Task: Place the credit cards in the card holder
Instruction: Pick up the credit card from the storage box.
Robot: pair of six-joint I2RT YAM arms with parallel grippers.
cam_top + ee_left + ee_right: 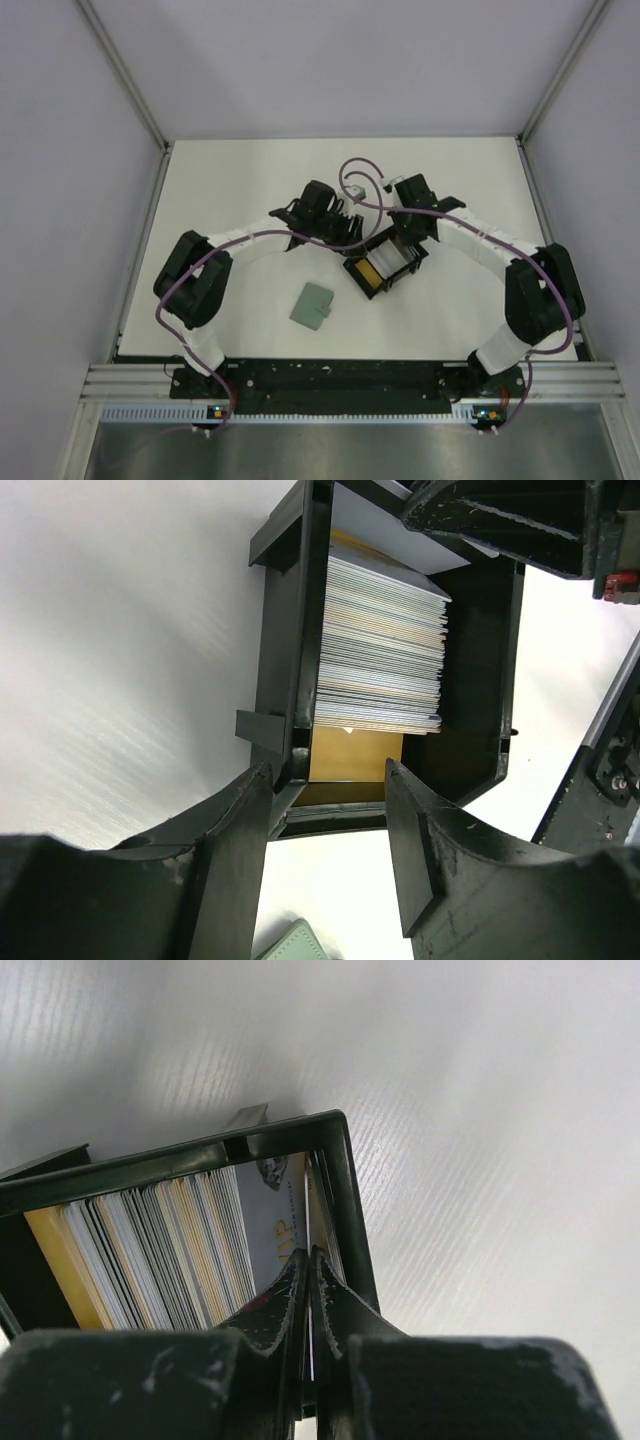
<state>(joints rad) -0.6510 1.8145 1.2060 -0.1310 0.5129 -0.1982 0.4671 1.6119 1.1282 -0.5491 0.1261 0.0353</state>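
A black open box (383, 266) holds a stack of credit cards (380, 645) standing on edge. In the right wrist view, my right gripper (309, 1252) reaches into the box's end and is shut on the thin edge of one credit card (306, 1200), set apart from the stack (170, 1245). My left gripper (328, 770) is open at the box's near end wall (330, 815), its fingers either side with nothing between them. The sage-green card holder (313, 305) lies flat and closed on the table in front of the box; only its corner (295, 945) shows below the left fingers.
White tabletop (230, 180) is bounded by grey side walls and a metal rail (340, 385) at the near edge. Both arms crowd over the box at the table's middle. A purple cable (360, 175) loops above the right wrist.
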